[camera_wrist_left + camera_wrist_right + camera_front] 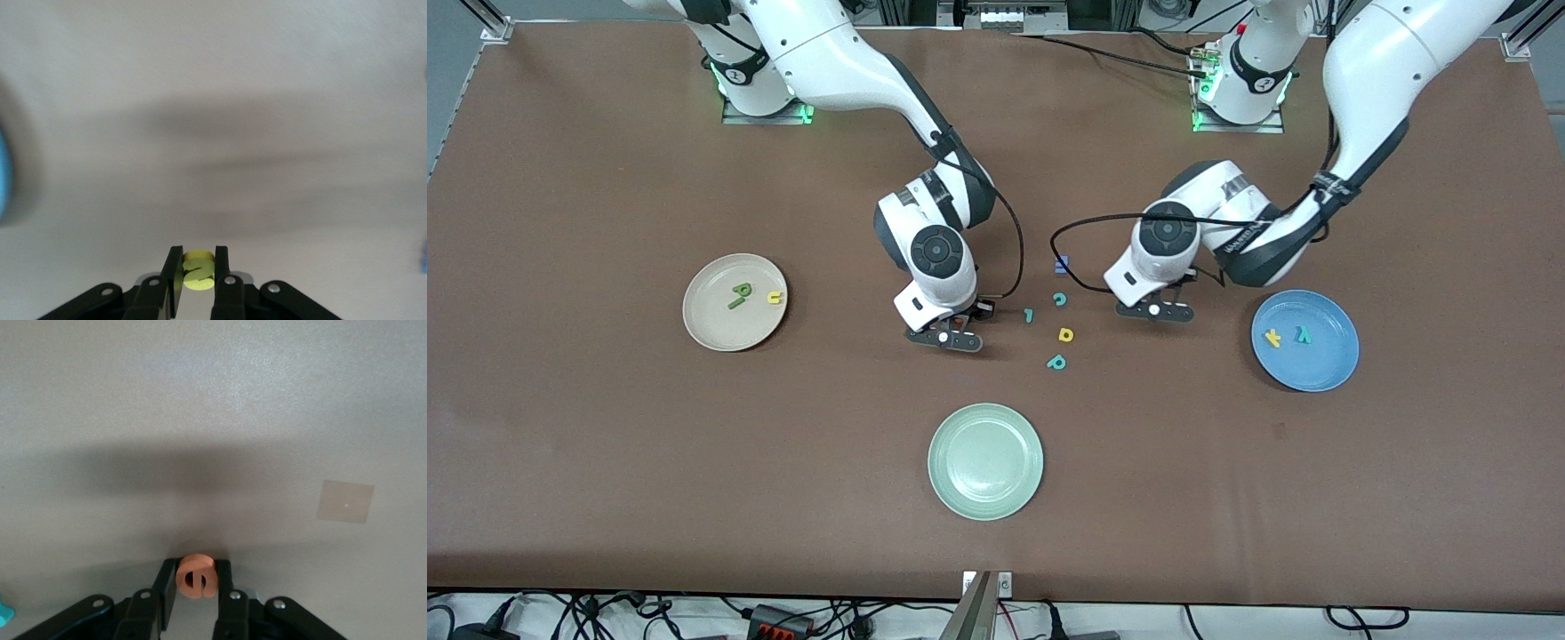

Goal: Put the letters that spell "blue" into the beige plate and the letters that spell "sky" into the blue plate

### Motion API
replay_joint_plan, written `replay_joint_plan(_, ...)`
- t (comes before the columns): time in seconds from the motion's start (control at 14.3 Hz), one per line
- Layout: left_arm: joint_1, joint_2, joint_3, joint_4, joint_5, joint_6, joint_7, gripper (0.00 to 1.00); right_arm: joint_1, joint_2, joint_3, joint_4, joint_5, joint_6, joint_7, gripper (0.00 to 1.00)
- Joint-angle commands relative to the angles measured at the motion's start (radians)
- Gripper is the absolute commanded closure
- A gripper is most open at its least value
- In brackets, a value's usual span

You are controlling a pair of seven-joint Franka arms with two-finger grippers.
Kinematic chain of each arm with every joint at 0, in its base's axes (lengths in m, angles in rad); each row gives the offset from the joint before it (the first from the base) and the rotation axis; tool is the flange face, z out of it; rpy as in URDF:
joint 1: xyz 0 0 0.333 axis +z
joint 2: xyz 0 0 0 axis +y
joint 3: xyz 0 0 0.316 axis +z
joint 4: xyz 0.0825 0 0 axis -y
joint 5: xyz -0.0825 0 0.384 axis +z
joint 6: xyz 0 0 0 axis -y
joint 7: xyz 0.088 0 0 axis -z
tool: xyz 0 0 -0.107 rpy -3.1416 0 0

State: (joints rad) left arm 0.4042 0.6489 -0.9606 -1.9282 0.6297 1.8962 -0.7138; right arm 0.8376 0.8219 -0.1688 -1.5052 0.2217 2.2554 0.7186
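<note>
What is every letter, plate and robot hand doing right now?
left gripper: shut on the yellow s
right gripper: shut on the orange e
beige plate: holds green b and yellow u
blue plate: holds yellow k and teal y
pale green plate: empty
loose letters: lying on the table between the grippers

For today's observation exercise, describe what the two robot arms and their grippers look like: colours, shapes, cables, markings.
Both arms are glossy white with rounded shells and dark grey joint bands and round caps. The left gripper and right gripper are black with two flat parallel fingers and silver screws. A black cable loops along each forearm. Green lights glow at both bases.
</note>
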Motion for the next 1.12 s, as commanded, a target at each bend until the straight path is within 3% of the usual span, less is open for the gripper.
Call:
replay_joint_plan(0.0, 0.100, 0.008, -0.009, 0.070, 0.022, -0.089, 0.225, 0.94, -0.011, 0.011, -0.009, 0.013, 0.015, -0.005, -0.022, 0.77)
replay_joint_plan(0.21, 0.221, 0.009, -0.004, 0.072, 0.024, -0.086, 0.405, 0.94, -0.031, -0.018, -0.011, 0.002, 0.015, -0.025, -0.066, 0.77)
replay_joint_plan(0.42, 0.298, 0.037, 0.025, 0.072, 0.027, -0.080, 0.482, 0.93, -0.089, -0.070, -0.021, -0.021, 0.012, -0.141, -0.134, 0.77)
replay_joint_plan(0.56, 0.301, 0.040, 0.071, 0.071, 0.028, -0.066, 0.508, 0.92, -0.129, -0.140, -0.049, -0.103, 0.001, -0.157, -0.207, 0.77)
replay_joint_plan(0.7, 0.305, 0.043, 0.095, 0.072, 0.027, -0.045, 0.552, 0.88, -0.138, -0.229, -0.121, -0.229, -0.001, -0.160, -0.341, 0.77)
replay_joint_plan(0.77, 0.306, 0.043, 0.098, 0.074, 0.027, -0.043, 0.559, 0.57, -0.137, -0.271, -0.164, -0.295, -0.002, -0.160, -0.423, 0.77)
replay_joint_plan(0.84, 0.308, 0.043, 0.099, 0.084, 0.025, -0.046, 0.560, 0.01, -0.138, -0.314, -0.202, -0.347, -0.002, -0.160, -0.495, 0.77)
replay_joint_plan(1.05, 0.297, 0.032, 0.083, 0.151, 0.013, -0.083, 0.557, 0.00, -0.173, -0.395, -0.270, -0.490, -0.001, -0.160, -0.658, 0.77)
